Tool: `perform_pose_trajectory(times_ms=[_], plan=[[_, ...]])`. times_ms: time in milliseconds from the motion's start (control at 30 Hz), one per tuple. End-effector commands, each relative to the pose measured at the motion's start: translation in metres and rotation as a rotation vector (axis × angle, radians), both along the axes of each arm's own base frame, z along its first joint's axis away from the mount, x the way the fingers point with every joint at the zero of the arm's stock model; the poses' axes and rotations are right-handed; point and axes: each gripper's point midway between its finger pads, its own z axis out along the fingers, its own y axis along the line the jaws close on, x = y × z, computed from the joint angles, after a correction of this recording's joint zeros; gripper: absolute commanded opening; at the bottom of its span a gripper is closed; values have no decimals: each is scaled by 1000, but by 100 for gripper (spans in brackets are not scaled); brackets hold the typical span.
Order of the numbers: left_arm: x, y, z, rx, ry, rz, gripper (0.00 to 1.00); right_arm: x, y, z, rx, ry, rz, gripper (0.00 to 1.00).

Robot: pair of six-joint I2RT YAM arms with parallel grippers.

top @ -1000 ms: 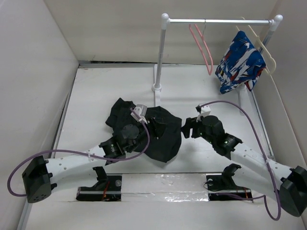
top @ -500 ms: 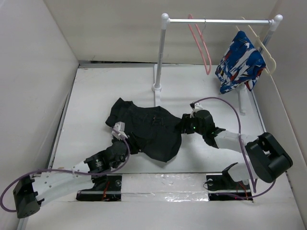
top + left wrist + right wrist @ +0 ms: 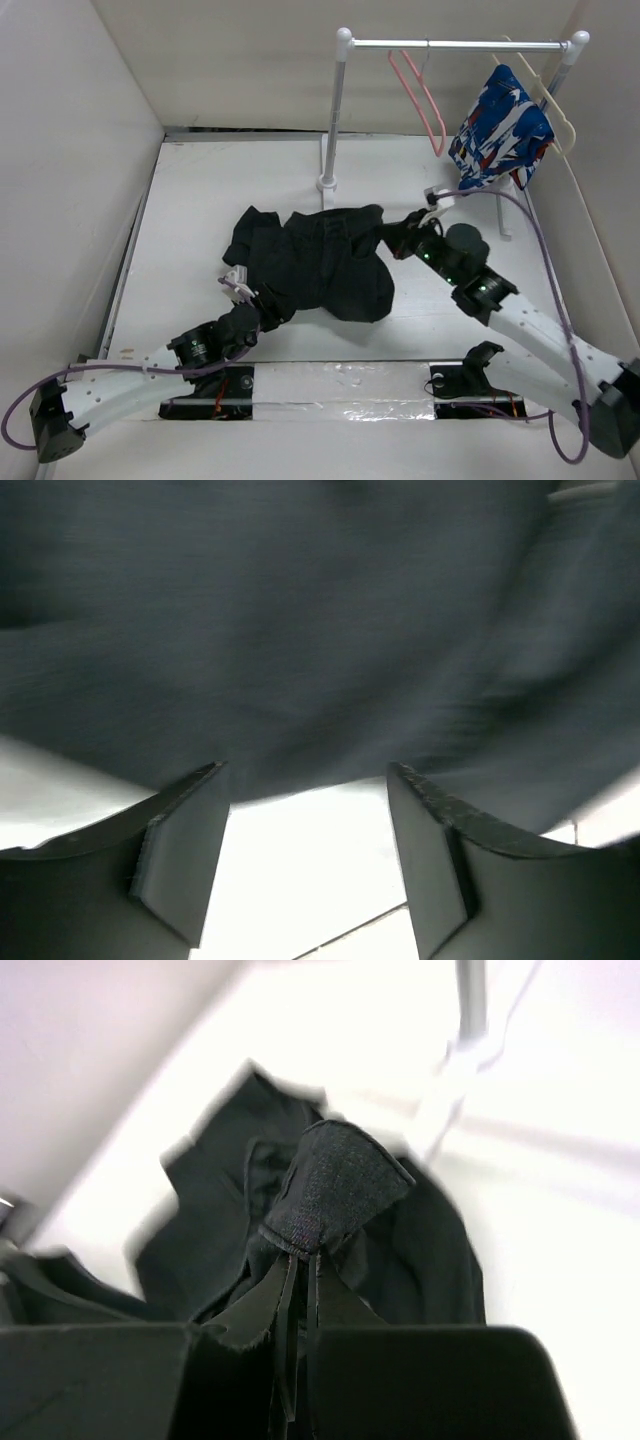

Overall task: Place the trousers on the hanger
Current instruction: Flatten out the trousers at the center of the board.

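Listing what I see from my remote station: long black fabric trousers (image 3: pixel 315 262), lying crumpled near the middle of the white table (image 3: pixel 200 190), their far edge just in front of the foot of the white clothes rail (image 3: pixel 450 44). The right gripper (image 3: pixel 392 238) is pressed tight together on a fold at the trousers' right-hand edge. In my right wrist view that pinched fold of the trousers (image 3: pixel 340 1175) stands up above the right gripper (image 3: pixel 300 1265), with the rest of the cloth spread below. The left gripper (image 3: pixel 272 303) sits low at the near-left edge of the cloth with its jaws well apart and holding nothing. In my left wrist view the left gripper (image 3: pixel 305 775) shows bare table between its fingers (image 3: pixel 180 850), the dark trousers (image 3: pixel 300 630) just beyond the tips. The thin pink wire hanger (image 3: pixel 425 100) hangs by its hook on the rail, well apart from the trousers. Beside it, to the right, a cream hanger (image 3: pixel 545 95) carries a blue-white-red patterned garment (image 3: pixel 500 128)
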Motion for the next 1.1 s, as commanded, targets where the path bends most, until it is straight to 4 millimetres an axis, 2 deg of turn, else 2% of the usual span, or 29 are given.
perform_pose_trajectory(times_ms=[0,67,100,167,267,300,367,400,467,500,533,667,800,900,1067], plan=[[3,3,-3,16,4,29,61,1,-44,110,66,-230,-190,0],[6,-1,7,5,-30,16,63,-11,-65,141,69,-277,-242,0],[7,-3,9,6,-41,8,63,-15,-79,166,77,-321,-293,0],[7,-10,16,-20,-65,-19,63,-23,-92,183,81,-352,-324,0],[6,-16,13,-19,-60,-41,64,-23,-93,184,31,-337,-321,0],[5,-15,5,5,-44,-44,65,-23,-86,182,25,-335,-287,0],[4,-20,0,-2,-38,-57,69,-21,-78,172,21,-320,-257,0],[4,-18,-11,21,-24,-57,70,-19,-74,168,22,-310,-245,0],[7,-22,-8,3,-46,-51,78,-18,-70,164,23,-305,-239,0],[8,-21,-15,34,-45,-52,80,-17,-69,163,22,-302,-235,0],[11,-24,-11,27,-62,-55,82,-18,-66,163,22,-302,-221,0],[35,-19,-14,91,-58,1,81,-21,-66,170,27,-315,-218,0],[61,-15,-30,185,8,58,80,-25,-71,185,43,-340,-227,0],[83,-3,-39,216,39,162,80,-32,-74,188,51,-346,-222,0],[115,5,-40,179,32,246,81,-39,-79,183,46,-337,-216,0]])
